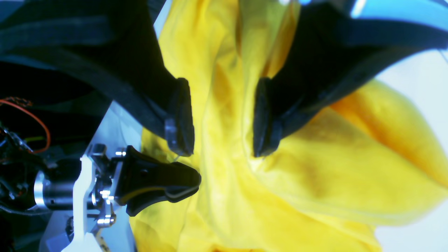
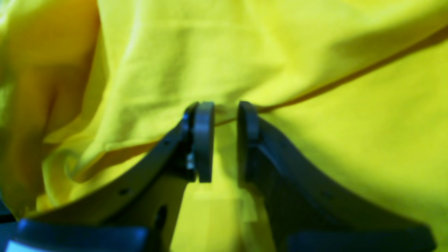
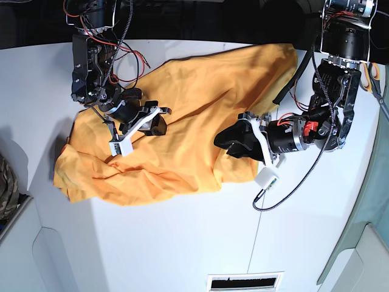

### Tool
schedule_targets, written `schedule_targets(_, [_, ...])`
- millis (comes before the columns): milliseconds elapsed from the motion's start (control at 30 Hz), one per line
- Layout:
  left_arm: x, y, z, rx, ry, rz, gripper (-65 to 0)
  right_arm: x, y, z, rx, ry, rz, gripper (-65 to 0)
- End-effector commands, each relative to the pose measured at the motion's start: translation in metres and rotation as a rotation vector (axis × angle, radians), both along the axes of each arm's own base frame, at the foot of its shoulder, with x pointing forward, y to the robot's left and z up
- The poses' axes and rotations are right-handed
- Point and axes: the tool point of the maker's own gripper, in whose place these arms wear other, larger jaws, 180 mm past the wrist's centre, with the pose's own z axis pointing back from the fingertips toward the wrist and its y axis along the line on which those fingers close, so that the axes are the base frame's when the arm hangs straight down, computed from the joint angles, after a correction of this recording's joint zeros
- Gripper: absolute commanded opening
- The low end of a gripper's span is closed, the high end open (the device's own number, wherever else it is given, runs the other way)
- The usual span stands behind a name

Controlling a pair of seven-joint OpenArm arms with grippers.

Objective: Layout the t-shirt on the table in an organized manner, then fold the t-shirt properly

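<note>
The orange-yellow t-shirt [image 3: 200, 91] lies crumpled and spread across the white table [image 3: 182, 243]. My left gripper [image 3: 221, 143] hovers above the shirt's right part. In the left wrist view the left gripper [image 1: 224, 136] stands open, with a raised ridge of the t-shirt [image 1: 315, 168] running between its wide-apart pads. My right gripper [image 3: 159, 118] sits on the shirt's left part. In the right wrist view the right gripper [image 2: 225, 109] has its pads drawn to a narrow gap, and a fold edge of the t-shirt [image 2: 175, 52] runs beneath the tips. The right gripper [image 1: 196, 180] also shows low in the left wrist view.
Camouflage fabric [image 3: 5, 182] lies at the table's left edge. A white block [image 3: 265, 179] on the left arm hangs over bare table beside the shirt, trailing a black cable [image 3: 285, 194]. A floor vent [image 3: 243, 281] shows beyond the front edge.
</note>
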Motion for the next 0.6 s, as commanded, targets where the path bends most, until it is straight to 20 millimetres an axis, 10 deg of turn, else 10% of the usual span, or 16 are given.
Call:
schedule_targets(0, [0.014, 0.004, 0.023, -0.048, -0.062, 0.010, -34.6, 0.008, -0.003, 0.006, -0.012, -0.022, -0.001, -51.5])
schedule_targets(367, [-0.058, -0.034, -0.004, -0.086, 0.173, -0.234, -34.7, 0.010, -0.004, 0.007, -0.009, -0.038, -0.012, -51.5])
schedule_targets(567, [-0.028, -0.015, 0.016, -0.109, 0.078, -0.134, -34.7, 0.008, -0.005, 0.006, -0.017, -0.031, -0.007, -51.5])
